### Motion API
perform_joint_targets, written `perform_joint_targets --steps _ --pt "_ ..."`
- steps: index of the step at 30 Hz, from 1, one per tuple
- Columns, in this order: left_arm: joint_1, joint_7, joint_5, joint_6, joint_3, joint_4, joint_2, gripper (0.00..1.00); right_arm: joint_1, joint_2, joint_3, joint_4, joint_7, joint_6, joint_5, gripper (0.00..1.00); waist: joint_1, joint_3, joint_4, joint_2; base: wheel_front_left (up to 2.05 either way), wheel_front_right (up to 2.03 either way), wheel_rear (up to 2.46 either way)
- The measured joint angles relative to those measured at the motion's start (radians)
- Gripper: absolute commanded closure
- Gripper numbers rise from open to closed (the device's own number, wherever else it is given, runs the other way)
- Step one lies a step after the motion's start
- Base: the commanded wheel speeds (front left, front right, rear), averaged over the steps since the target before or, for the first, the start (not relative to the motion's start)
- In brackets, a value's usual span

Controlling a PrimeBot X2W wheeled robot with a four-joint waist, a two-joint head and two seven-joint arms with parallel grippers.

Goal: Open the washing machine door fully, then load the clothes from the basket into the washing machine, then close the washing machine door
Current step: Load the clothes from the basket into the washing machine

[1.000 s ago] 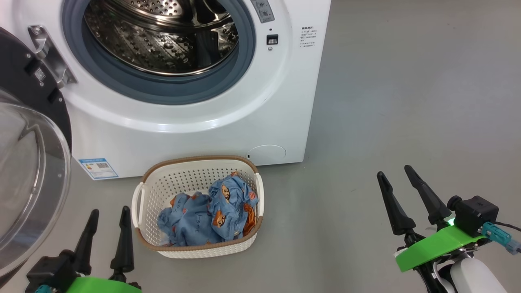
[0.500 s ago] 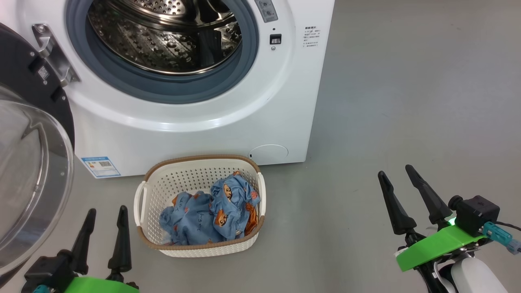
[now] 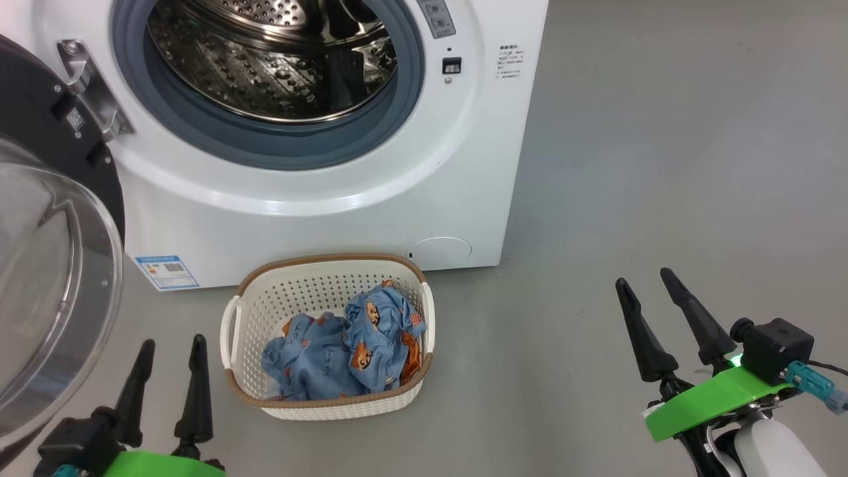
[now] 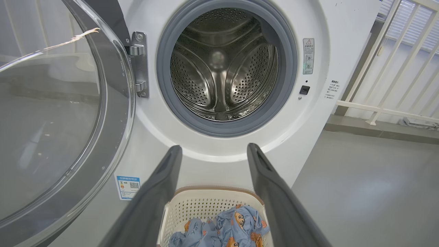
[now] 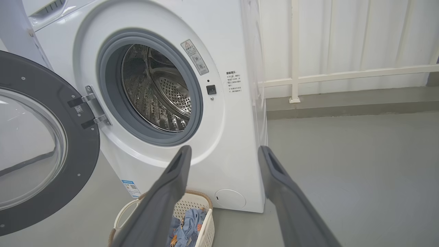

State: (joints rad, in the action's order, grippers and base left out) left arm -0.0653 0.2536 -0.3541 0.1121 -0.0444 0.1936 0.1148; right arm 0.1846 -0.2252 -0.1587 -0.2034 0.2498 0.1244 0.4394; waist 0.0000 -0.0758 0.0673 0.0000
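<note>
The white washing machine (image 3: pixel 331 205) stands ahead with its steel drum (image 3: pixel 271 59) bare. Its door (image 3: pixel 46 278), black-rimmed with a clear glass bowl, is swung wide to the left. On the floor before the machine sits the cream basket (image 3: pixel 252 311) holding the blue bear-print clothes (image 3: pixel 344 351). My left gripper (image 3: pixel 171 348) is open just left of the basket, nothing between its fingers. Far off at the lower right, my right gripper (image 3: pixel 646 278) is open and empty. The left wrist view looks at the drum (image 4: pixel 223 68), door (image 4: pixel 51 130) and clothes (image 4: pixel 223 230); the right wrist view shows the washing machine (image 5: pixel 164 103) and basket (image 5: pixel 192 209).
Grey floor (image 3: pixel 662 165) spreads to the right of the machine. A white railing (image 5: pixel 343 73) and a low kerb run behind it on the right. A blue label sticker (image 3: pixel 165 270) sits at the machine's lower left.
The machine, door and basket have drifted a little to the right in the head picture, so the camera moved. Both grippers stay open, and the basket and clothes lie as before.
</note>
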Motion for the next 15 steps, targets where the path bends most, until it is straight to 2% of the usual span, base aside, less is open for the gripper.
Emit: perform_joint_targets --steps 15 --pt "0.000 0.000 0.003 0.007 0.009 0.002 -0.007 0.00 0.000 0.000 0.000 0.000 0.000 0.000 0.000 0.00 0.0000 -0.003 -0.001 0.0000 0.89 -0.89 0.00"
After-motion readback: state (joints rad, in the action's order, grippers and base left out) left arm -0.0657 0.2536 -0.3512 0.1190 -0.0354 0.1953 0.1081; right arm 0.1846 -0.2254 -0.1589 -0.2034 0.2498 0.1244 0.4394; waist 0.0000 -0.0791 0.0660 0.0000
